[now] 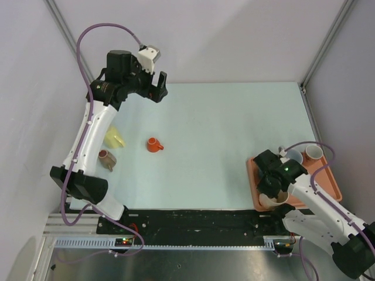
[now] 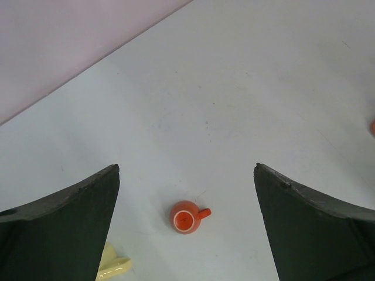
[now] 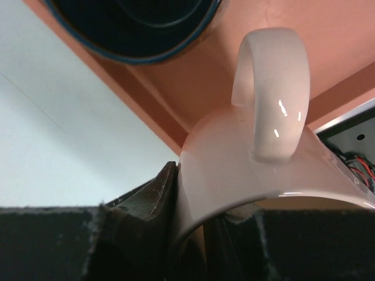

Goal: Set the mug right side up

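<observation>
Across the right side of the pale table (image 1: 234,129), the right arm (image 1: 319,205) is reaching over an orange tray (image 1: 328,174), while the left arm (image 1: 88,134) is stretching toward the far left corner.

The right gripper (image 1: 275,194) is hanging over the tray's near edge and clamping the wall of the cream mug (image 3: 234,164). One finger (image 3: 140,205) is pressing against the outside, and the other seems to be sitting inside the mouth. The mug's mouth is facing the wrist camera and its handle (image 3: 272,88) is pointing away over the tray. How much of the mug is resting on the tray I cannot tell. Just beyond it in the wrist view, a dark vessel (image 3: 135,23) is sitting on the tray. From above, two pale mugs (image 1: 314,152) are standing at the tray's far side.

The left gripper (image 2: 186,167) is hovering high above the table with its fingers (image 2: 64,228) spread wide apart and nothing between them. Below it, well apart from the tray, an orange mug (image 2: 186,216) is standing alone on the table. Near the left arm, a yellow piece (image 1: 115,137) and a brown mug (image 1: 107,160) are lying close together.
</observation>
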`<action>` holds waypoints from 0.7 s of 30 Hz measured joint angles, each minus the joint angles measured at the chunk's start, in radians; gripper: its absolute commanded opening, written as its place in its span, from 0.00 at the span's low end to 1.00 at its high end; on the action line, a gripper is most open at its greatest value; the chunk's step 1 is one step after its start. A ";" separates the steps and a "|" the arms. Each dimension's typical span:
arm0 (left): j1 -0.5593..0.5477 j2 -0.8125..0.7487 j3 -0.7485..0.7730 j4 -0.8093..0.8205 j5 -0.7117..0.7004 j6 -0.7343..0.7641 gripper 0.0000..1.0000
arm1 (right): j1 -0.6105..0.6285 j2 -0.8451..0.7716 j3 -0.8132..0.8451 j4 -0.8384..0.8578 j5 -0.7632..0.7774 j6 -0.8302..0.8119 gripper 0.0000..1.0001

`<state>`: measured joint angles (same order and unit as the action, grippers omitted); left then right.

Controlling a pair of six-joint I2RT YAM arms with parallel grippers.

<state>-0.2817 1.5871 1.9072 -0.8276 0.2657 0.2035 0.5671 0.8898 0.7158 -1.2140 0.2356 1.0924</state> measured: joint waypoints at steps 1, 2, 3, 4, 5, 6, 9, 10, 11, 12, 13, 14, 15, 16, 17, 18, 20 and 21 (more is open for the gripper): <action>0.001 0.000 -0.002 0.000 0.002 0.000 1.00 | -0.014 -0.009 -0.014 0.012 0.004 0.004 0.00; 0.001 0.000 -0.003 0.000 0.003 0.000 1.00 | -0.027 -0.015 -0.027 0.024 0.007 0.007 0.00; 0.001 0.000 -0.005 0.000 0.004 0.000 1.00 | -0.039 -0.018 -0.038 0.036 0.008 0.007 0.00; 0.002 0.000 -0.007 0.000 0.006 0.000 1.00 | -0.053 -0.019 -0.051 0.049 0.008 0.008 0.00; 0.002 0.000 -0.008 0.000 0.008 0.000 1.00 | -0.063 -0.021 -0.063 0.061 0.008 0.008 0.00; 0.003 0.000 -0.009 0.000 0.009 0.000 1.00 | -0.073 -0.023 -0.069 0.071 0.010 0.008 0.00; 0.005 0.000 -0.010 0.000 0.011 0.001 1.00 | -0.097 -0.036 -0.079 0.091 0.014 0.007 0.00; 0.006 0.000 -0.010 0.000 0.011 0.001 1.00 | -0.103 -0.040 -0.081 0.097 0.014 0.008 0.00; 0.007 0.000 -0.010 0.000 0.011 0.004 1.00 | -0.110 -0.042 -0.082 0.102 0.015 0.007 0.00; 0.008 0.000 -0.010 0.000 0.011 0.006 1.00 | -0.116 -0.044 -0.084 0.109 0.017 0.007 0.00; 0.009 0.000 -0.011 0.000 0.011 0.007 1.00 | -0.121 -0.045 -0.086 0.115 0.018 0.008 0.00; 0.010 -0.001 -0.013 0.001 0.011 0.008 1.00 | -0.126 -0.045 -0.088 0.124 0.020 0.007 0.00; 0.010 -0.002 -0.014 0.001 0.011 0.008 1.00 | -0.130 -0.045 -0.089 0.131 0.023 0.007 0.00; 0.011 -0.002 -0.014 0.000 0.011 0.008 1.00 | -0.134 -0.045 -0.090 0.137 0.024 0.007 0.00; 0.012 -0.002 -0.014 0.001 0.011 0.008 1.00 | -0.139 -0.045 -0.091 0.144 0.027 0.008 0.00; 0.012 -0.003 -0.014 0.001 0.011 0.008 1.00 | -0.142 -0.045 -0.091 0.150 0.027 0.008 0.00; 0.012 -0.005 -0.014 0.000 0.011 0.008 1.00 | -0.146 -0.041 -0.094 0.171 0.032 0.008 0.00; 0.012 -0.006 -0.014 0.001 0.011 0.008 1.00 | -0.150 -0.037 -0.104 0.204 0.027 0.016 0.00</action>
<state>-0.2695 1.5814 1.8927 -0.8268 0.2768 0.2119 0.4175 0.8528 0.6121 -1.0103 0.2630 1.1088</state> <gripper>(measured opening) 0.996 0.249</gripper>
